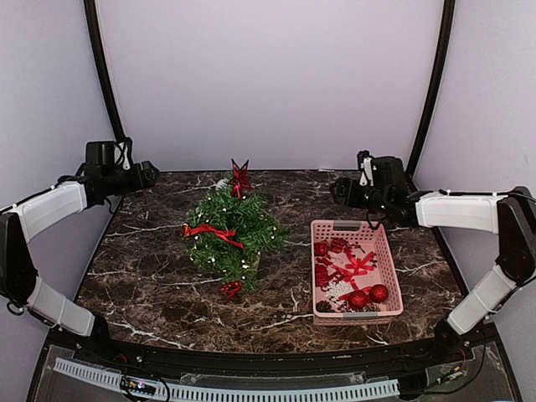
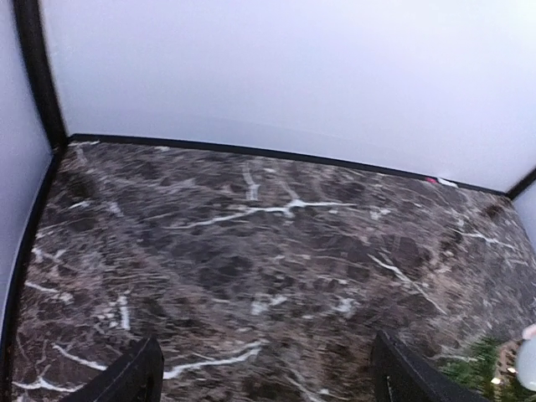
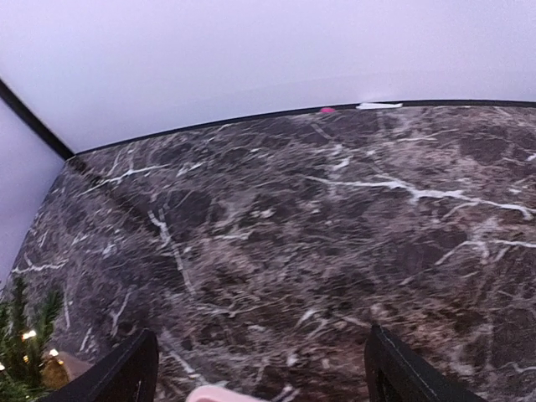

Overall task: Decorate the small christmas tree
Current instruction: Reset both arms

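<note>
– On the marble table (image 1: 151,276), where does the small christmas tree (image 1: 228,230) stand?
– A little left of the middle, between the two arms, with the pink basket (image 1: 356,270) to its right. It is well apart from both grippers.
– How are the fingers?
– The left gripper (image 1: 152,174) hovers near the far left corner, spread wide, holding nothing. In its wrist view the tree shows only in the lower right corner, outside the finger (image 2: 410,377) on that side.
– And the right gripper (image 1: 337,191)?
– Also wide and empty, behind the basket. The tree lies beyond the finger (image 3: 121,377) at the left of its view.
</note>
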Controlling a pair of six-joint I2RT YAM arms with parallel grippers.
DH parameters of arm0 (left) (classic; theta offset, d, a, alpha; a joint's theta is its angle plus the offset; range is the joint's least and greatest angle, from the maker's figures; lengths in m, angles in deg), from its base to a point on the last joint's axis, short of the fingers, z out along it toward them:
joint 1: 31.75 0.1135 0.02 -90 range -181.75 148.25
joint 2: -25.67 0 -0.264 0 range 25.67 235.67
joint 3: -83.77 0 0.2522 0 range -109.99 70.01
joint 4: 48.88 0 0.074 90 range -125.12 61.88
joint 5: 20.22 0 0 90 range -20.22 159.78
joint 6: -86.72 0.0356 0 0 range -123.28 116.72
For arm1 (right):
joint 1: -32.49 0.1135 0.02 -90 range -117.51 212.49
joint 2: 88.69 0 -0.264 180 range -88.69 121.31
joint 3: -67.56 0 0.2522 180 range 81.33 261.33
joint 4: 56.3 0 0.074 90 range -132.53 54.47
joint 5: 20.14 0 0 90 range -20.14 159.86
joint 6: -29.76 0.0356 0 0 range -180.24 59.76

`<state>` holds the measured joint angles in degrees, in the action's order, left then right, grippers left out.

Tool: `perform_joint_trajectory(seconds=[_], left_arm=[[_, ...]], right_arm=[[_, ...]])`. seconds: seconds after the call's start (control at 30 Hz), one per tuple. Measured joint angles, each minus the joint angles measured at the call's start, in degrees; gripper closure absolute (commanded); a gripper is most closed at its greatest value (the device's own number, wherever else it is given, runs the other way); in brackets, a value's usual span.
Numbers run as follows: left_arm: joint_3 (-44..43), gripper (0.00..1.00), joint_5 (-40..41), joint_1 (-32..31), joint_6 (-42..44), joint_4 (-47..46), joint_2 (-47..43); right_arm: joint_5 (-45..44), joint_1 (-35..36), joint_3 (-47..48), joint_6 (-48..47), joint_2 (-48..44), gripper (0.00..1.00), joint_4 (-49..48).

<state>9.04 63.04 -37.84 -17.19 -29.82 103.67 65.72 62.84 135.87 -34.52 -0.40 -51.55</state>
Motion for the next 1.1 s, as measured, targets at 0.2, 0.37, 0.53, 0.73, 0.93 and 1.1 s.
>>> perform_joint_trajectory(seconds=[0.2,0.37,0.53,0.73,0.93,1.1], left_arm=[[13.51,0.09,-1.84,13.11,0.83,-13.92,2.47],[26.53,0.08,-2.34,19.50,0.85,-25.46,0.98],[38.56,0.04,-1.29,22.01,1.33,-35.80,-3.50],[43.93,0.01,-2.71,21.90,2.43,-45.18,-4.70],[44.06,0.01,-2.86,20.74,3.32,-50.31,-4.61],[44.24,0.01,-2.89,20.55,4.09,-52.43,-3.93]], right_arm=[[-0.02,-11.82,-7.82,-1.75,-3.10,0.14,-3.43],[-1.60,-18.51,-15.54,-4.68,-9.97,0.13,-4.79],[-2.49,-24.22,-26.05,-7.19,-20.17,0.13,-10.25],[-4.85,-28.44,-38.64,-9.92,-29.35,0.12,-19.80],[-8.26,-28.63,-46.86,-13.03,-32.85,0.10,-31.19],[-9.09,-28.63,-47.58,-13.35,-31.06,0.11,-36.68]])
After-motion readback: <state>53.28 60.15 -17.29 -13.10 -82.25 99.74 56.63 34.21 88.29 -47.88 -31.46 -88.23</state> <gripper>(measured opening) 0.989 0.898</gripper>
